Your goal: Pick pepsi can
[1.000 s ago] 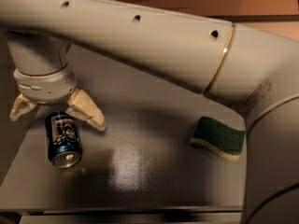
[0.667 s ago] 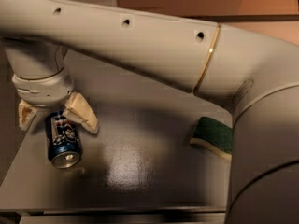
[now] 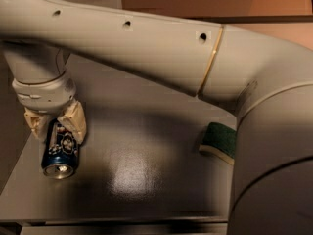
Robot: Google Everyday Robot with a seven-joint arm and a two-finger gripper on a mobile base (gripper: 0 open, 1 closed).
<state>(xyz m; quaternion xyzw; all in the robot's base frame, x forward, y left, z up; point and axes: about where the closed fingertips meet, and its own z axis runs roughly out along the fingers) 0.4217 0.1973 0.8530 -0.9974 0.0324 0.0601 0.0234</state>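
Since a second ago the gripper (image 3: 57, 132) has dropped lower and drawn its fingers (image 3: 74, 122) in from a wide spread. They now sit narrow, one pale pad against each side of the pepsi can (image 3: 59, 153), clasping its far end. The can has shifted slightly to the left. It lies on its side close to the left edge of the worktop (image 3: 146, 180), roughly midway between the back and front edges. Its shiny silver end points toward the front edge, and the blue body with the label graphic runs back under the gripper. The wrist stands upright over the can, and the thick pale arm (image 3: 146, 48) now fills more of the view, sweeping from the upper left across to the right side. A green sponge (image 3: 217, 140) with a light underside lies flat toward the right edge of the worktop, well apart from the can, and its right part is hidden behind the arm. A bright glare patch lies on the dark surface between can and sponge.
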